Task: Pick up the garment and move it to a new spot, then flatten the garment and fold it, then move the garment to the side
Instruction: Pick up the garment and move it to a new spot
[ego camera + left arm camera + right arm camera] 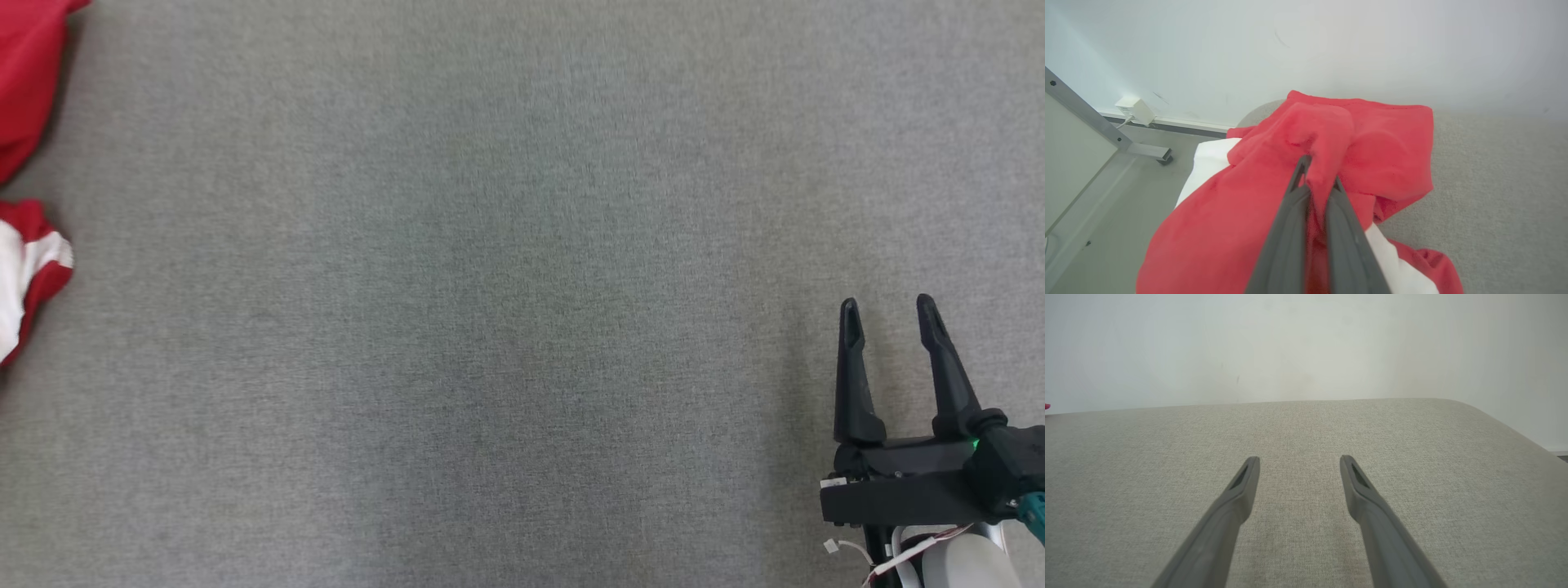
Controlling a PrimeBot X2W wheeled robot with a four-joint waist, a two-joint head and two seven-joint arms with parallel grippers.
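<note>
Judged step: pickup; my left gripper (1319, 173) clenched on red-white garment (1388, 139), bunched at grey table (522, 327) left edge; my right gripper (887, 306) spread, empty; next: lift clear, carry toward centre

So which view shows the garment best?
The left wrist view: the garment fills its middle, red with white parts, bunched up, with a fold pinched in the left gripper. The head view catches red and white scraps of it at its left edge. The right wrist view has a red speck at its left edge.
</note>
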